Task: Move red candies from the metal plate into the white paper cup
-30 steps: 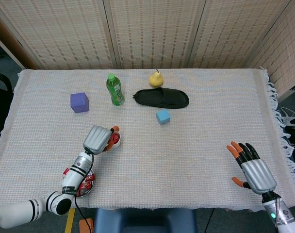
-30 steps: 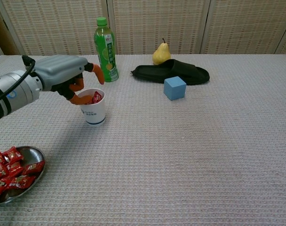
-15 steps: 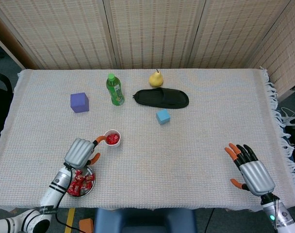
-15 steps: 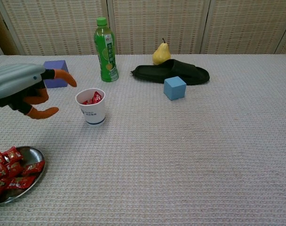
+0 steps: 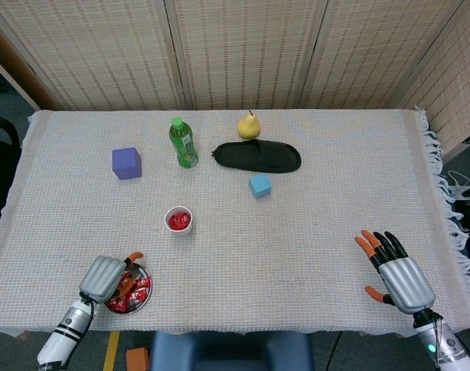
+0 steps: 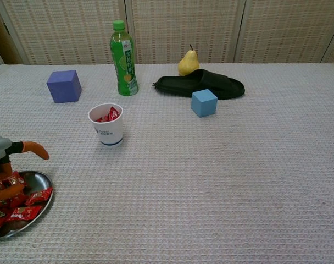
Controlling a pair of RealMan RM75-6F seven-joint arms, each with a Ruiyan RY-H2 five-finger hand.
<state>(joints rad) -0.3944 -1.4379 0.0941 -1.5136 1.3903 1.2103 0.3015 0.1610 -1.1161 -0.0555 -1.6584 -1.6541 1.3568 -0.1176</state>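
Your left hand (image 5: 105, 278) hovers over the metal plate (image 6: 39, 179) at the near left, fingers apart, holding nothing; pinch one of the red candies (image 5: 134, 292) cleanly. The white paper cup (image 6: 106, 124) stands just beyond, already holding some. Right hand (image 5: 396, 272) rests spread. Bottle (image 5: 183, 142) and purple cube (image 5: 127, 163) sit farther off, not obstructing.

Left hand (image 6: 5, 165) over metal plate (image 6: 38, 208), fingertips among red candies (image 6: 21, 206). White paper cup (image 6: 108, 125) holds candies. Beyond: purple cube (image 6: 63, 86), green bottle (image 6: 123, 59), pear (image 6: 188, 62), black slipper (image 6: 202, 84), blue cube (image 6: 204, 103).
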